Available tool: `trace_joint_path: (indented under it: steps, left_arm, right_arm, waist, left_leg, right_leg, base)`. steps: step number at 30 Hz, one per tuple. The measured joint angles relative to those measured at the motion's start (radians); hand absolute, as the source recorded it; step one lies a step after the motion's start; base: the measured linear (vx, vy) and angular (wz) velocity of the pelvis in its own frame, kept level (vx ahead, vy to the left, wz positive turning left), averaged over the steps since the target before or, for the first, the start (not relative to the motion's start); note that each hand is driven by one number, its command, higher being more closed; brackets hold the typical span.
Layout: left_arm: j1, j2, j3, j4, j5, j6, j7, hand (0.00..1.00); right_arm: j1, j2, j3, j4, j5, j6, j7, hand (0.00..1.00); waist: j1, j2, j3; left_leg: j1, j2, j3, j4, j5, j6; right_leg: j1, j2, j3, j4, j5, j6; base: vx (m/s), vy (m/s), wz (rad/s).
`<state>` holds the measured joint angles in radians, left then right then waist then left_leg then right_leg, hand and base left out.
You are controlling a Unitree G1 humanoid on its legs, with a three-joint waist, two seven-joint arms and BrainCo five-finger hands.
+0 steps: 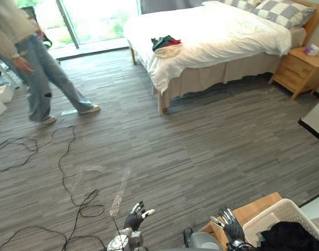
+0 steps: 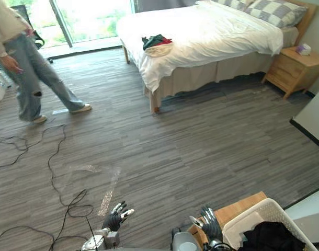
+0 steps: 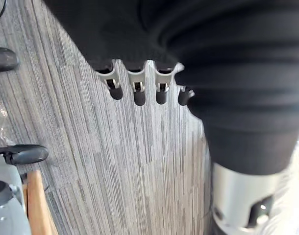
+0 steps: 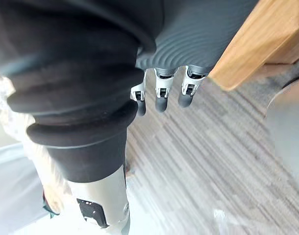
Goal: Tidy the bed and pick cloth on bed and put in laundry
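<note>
A small pile of clothes [image 1: 166, 45], dark green, red and cream, lies near the foot end of the bed [image 1: 217, 36], which has a white cover and checked pillows. The bed stands far ahead across the room. A white laundry basket [image 1: 285, 214] with dark cloth [image 1: 290, 236] in it stands at my lower right on a wooden surface [image 1: 251, 212]. My left hand [image 1: 136, 217] hangs low over the floor, fingers straight and empty. My right hand [image 1: 230, 224] is beside the basket, fingers relaxed, holding nothing.
A person [image 1: 29, 57] in jeans walks at the far left by the glass door. Black cables [image 1: 65, 172] loop over the grey floor on the left. A wooden nightstand [image 1: 299, 70] stands right of the bed. A dark-edged panel [image 1: 316, 120] juts in from the right.
</note>
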<state>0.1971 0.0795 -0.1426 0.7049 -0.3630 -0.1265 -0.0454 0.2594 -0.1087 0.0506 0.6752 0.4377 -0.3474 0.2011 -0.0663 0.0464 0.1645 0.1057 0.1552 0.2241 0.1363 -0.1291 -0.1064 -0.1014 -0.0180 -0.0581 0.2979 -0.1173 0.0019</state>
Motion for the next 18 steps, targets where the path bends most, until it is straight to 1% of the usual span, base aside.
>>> trace_joint_path:
  steps: [1,2,3,4,5,6,7,8,9,10,11,12,13,14,15,16,17,18]
  left_arm:
    - [0.0,0.008,0.006,-0.003,-0.001,-0.003,0.004,0.0]
    - [-0.003,0.012,0.02,-0.011,-0.001,-0.01,0.004,0.0]
    - [-0.002,0.013,0.026,-0.013,-0.001,-0.012,0.004,0.0]
    - [-0.001,0.013,0.029,-0.014,-0.001,-0.012,0.004,0.0]
    - [0.011,0.01,0.034,-0.022,-0.002,-0.01,0.002,0.0]
    - [0.019,0.009,0.041,-0.029,-0.001,-0.01,0.001,0.0]
    - [0.021,0.006,0.046,-0.028,-0.001,-0.01,0.002,0.0]
    - [0.039,-0.007,0.07,-0.03,-0.002,-0.014,0.0,0.0]
    - [0.042,-0.008,0.072,-0.029,-0.002,-0.015,0.001,0.0]
    - [0.048,-0.008,0.074,-0.03,-0.002,-0.017,0.002,0.0]
    - [0.051,-0.008,0.074,-0.029,-0.002,-0.019,0.003,0.0]
    - [0.058,-0.01,0.073,-0.029,-0.002,-0.028,0.003,0.0]
    - [0.065,-0.015,0.073,-0.028,-0.002,-0.033,0.003,0.0]
    - [0.079,-0.028,0.073,-0.027,-0.002,-0.037,0.002,0.0]
    - [0.095,-0.048,0.084,-0.032,-0.018,-0.055,0.002,0.0]
    - [0.093,-0.054,0.088,-0.032,-0.02,-0.072,0.002,0.0]
    - [0.093,-0.05,0.092,-0.034,-0.022,-0.081,0.0,0.0]
    - [0.092,-0.038,0.103,-0.054,-0.022,-0.093,-0.01,0.0]
  right_arm:
    - [-0.01,-0.001,0.005,-0.017,-0.008,0.001,0.0,0.0]
    - [-0.012,0.003,0.006,-0.023,-0.01,0.001,-0.001,0.0]
    - [-0.014,0.002,0.005,-0.024,-0.011,0.0,-0.002,0.0]
    - [-0.017,-0.006,0.0,-0.024,-0.012,0.0,-0.004,0.0]
    - [-0.017,-0.02,-0.003,-0.024,-0.008,0.0,-0.009,0.0]
    - [-0.017,-0.02,-0.004,-0.024,-0.007,0.0,-0.012,0.0]
    - [-0.017,-0.023,-0.005,-0.022,-0.006,0.0,-0.017,0.0]
    - [-0.04,-0.032,-0.029,-0.022,0.003,0.0,-0.022,0.0]
    - [-0.045,-0.031,-0.034,-0.022,0.004,0.0,-0.022,0.0]
    - [-0.062,-0.026,-0.051,-0.022,0.006,0.0,-0.022,0.0]
    - [-0.065,-0.026,-0.053,-0.023,0.006,0.0,-0.022,0.0]
    - [-0.065,-0.026,-0.051,-0.024,0.007,0.001,-0.022,0.0]
    - [-0.064,-0.027,-0.05,-0.026,0.007,0.002,-0.021,0.0]
    - [-0.054,-0.032,-0.05,-0.033,0.007,0.002,-0.021,0.0]
    - [-0.045,-0.043,-0.043,-0.033,0.007,0.004,-0.02,0.0]
    - [-0.039,-0.043,-0.031,-0.034,0.005,0.004,-0.018,0.0]
    - [-0.036,-0.042,-0.018,-0.036,0.004,0.004,-0.014,0.0]
    - [-0.036,-0.036,-0.006,-0.037,0.004,0.004,-0.004,0.0]
  waist:
    - [0.0,-0.002,0.008]
    - [-0.001,-0.027,0.027]
    - [0.0,-0.034,0.034]
    - [0.006,-0.034,0.044]
    - [0.016,-0.024,0.056]
    - [0.021,-0.019,0.062]
    - [0.028,-0.024,0.068]
    - [0.027,-0.01,0.071]
    - [0.027,-0.008,0.072]
    - [0.027,-0.005,0.074]
    - [0.028,-0.001,0.078]
    - [0.03,0.004,0.085]
    - [0.031,0.015,0.091]
    - [0.035,0.033,0.102]
    - [0.047,0.045,0.105]
    - [0.063,0.056,0.105]
    - [0.066,0.048,0.11]
    - [0.082,0.022,0.122]
  left_leg:
    - [-0.017,-0.004,0.0,0.045,0.004,-0.006]
    - [-0.059,-0.003,0.009,0.143,0.018,-0.027]
    - [-0.085,0.005,0.021,0.203,0.026,-0.034]
    - [-0.143,0.029,0.035,0.329,0.041,-0.034]
    - [-0.177,0.055,0.041,0.436,0.056,-0.021]
    - [-0.191,0.056,0.042,0.48,0.068,-0.018]
    - [-0.209,0.052,0.038,0.497,0.046,-0.012]
    - [-0.211,0.011,0.037,0.425,-0.013,0.011]
    - [-0.211,0.002,0.038,0.404,-0.017,0.011]
    - [-0.212,-0.033,0.044,0.307,-0.02,0.008]
    - [-0.214,-0.059,0.054,0.213,-0.016,0.008]
    - [-0.217,-0.072,0.052,0.144,-0.012,0.009]
    - [-0.217,-0.072,0.049,0.1,-0.009,0.006]
    - [-0.218,-0.064,0.041,0.049,0.022,0.006]
    - [-0.213,-0.063,0.043,0.057,0.075,0.025]
    - [-0.229,-0.061,0.061,0.1,0.04,0.043]
    - [-0.247,-0.059,0.069,0.134,0.017,0.052]
    - [-0.276,-0.059,0.092,0.214,-0.033,0.078]
  right_leg:
    - [-0.006,-0.021,-0.017,0.037,-0.044,0.0]
    - [0.014,-0.043,-0.04,0.04,-0.065,-0.006]
    - [0.029,-0.05,-0.054,0.03,-0.066,-0.005]
    - [0.066,-0.052,-0.074,0.003,-0.064,-0.002]
    - [0.1,-0.046,-0.082,-0.014,-0.062,-0.004]
    - [0.115,-0.044,-0.08,-0.019,-0.059,-0.01]
    - [0.131,-0.046,-0.074,-0.025,-0.059,-0.01]
    - [0.141,-0.059,-0.051,-0.035,-0.059,-0.011]
    - [0.141,-0.061,-0.046,-0.037,-0.059,-0.011]
    - [0.141,-0.071,-0.025,-0.043,-0.058,-0.01]
    - [0.152,-0.076,-0.01,-0.061,-0.06,-0.01]
    - [0.164,-0.076,0.003,-0.077,-0.074,-0.014]
    - [0.175,-0.07,0.01,-0.086,-0.079,-0.014]
    - [0.191,-0.06,0.022,-0.097,-0.089,-0.009]
    - [0.206,-0.054,0.047,-0.12,-0.101,0.002]
    - [0.214,-0.049,0.051,-0.105,-0.102,0.014]
    - [0.205,-0.055,0.043,-0.077,-0.108,0.016]
    - [0.201,-0.073,0.029,-0.054,-0.148,0.025]
  base:
    - [0.16,-0.061,0.67]
    - [0.09,-0.063,0.7]
    - [0.11,-0.108,0.66]
    - [0.14,-0.103,0.44]
    - [0.15,-0.075,0.35]
    - [0.13,-0.023,0.08]
    - [0.16,0.044,-0.2]
    - [0.15,0.072,-0.26]
    - [0.16,0.123,-0.45]
    - [0.11,0.155,-0.41]
    - [0.13,0.22,-0.48]
    - [0.09,0.163,-0.33]
    - [0.1,0.201,-0.31]
    - [0.11,0.232,-0.41]
    - [0.21,0.335,-0.51]
    - [0.2,0.269,-0.43]
    - [0.22,0.205,-0.29]
    - [0.2,0.178,-0.21]
